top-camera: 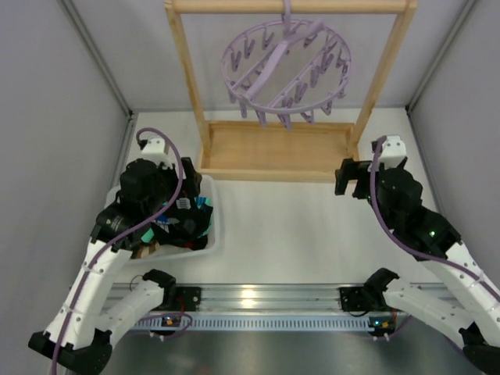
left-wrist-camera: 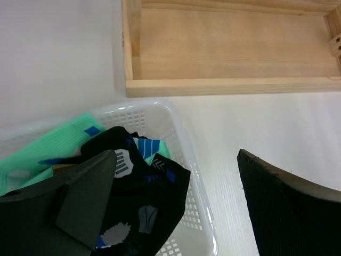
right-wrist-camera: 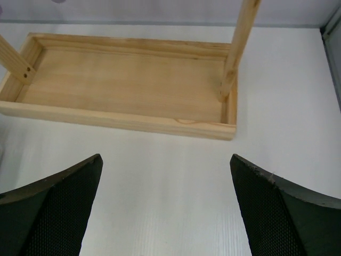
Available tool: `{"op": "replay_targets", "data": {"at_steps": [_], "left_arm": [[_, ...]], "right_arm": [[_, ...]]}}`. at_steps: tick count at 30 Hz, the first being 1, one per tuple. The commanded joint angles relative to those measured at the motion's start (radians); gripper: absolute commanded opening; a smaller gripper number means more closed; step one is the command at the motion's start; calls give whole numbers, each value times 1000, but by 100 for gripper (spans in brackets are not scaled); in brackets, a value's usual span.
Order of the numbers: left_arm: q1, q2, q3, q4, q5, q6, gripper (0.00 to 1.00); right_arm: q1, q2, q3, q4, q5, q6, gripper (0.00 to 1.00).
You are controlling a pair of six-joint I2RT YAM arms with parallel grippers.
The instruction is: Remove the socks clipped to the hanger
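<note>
The lilac ring hanger (top-camera: 285,62) hangs by its hook from the top bar of the wooden rack, and no sock shows on its clips. The socks lie piled in a white basket (top-camera: 212,234). In the left wrist view a black sock with white and blue marks (left-wrist-camera: 144,197) lies over a mint-green sock (left-wrist-camera: 53,146). My left gripper (top-camera: 183,177) (left-wrist-camera: 177,154) hovers open over the basket's right rim, holding nothing. My right gripper (top-camera: 344,180) (right-wrist-camera: 165,160) is open above bare table, near the rack's front right corner.
The light wooden rack (top-camera: 273,152) stands at the back centre, its shallow base tray (right-wrist-camera: 128,85) just beyond both grippers and its right post (right-wrist-camera: 237,48) rising from it. Grey walls close in left and right. A metal rail (top-camera: 258,297) runs along the near edge.
</note>
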Motion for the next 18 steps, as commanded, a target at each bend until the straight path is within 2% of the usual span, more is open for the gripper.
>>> {"op": "replay_targets", "data": {"at_steps": [1, 3, 5, 6, 7, 9, 18], "left_arm": [[15, 0, -21, 174, 77, 119, 98], [54, 2, -26, 177, 114, 110, 98], [146, -15, -50, 194, 143, 81, 98], [183, -27, -75, 200, 204, 73, 98], [258, -41, -90, 208, 215, 59, 98], [304, -80, -130, 219, 194, 62, 98], [312, -213, -245, 217, 293, 70, 98]], "right_arm": [[-11, -89, -33, -61, 124, 28, 99], [-11, -127, -38, -121, 133, 33, 99], [-11, -152, -43, -158, 147, 45, 99], [-11, -178, -44, -185, 150, 50, 99], [-11, -189, -47, -194, 152, 48, 99], [-11, -225, -55, -211, 156, 42, 99], [-11, -295, -37, -248, 159, 25, 99]]}}
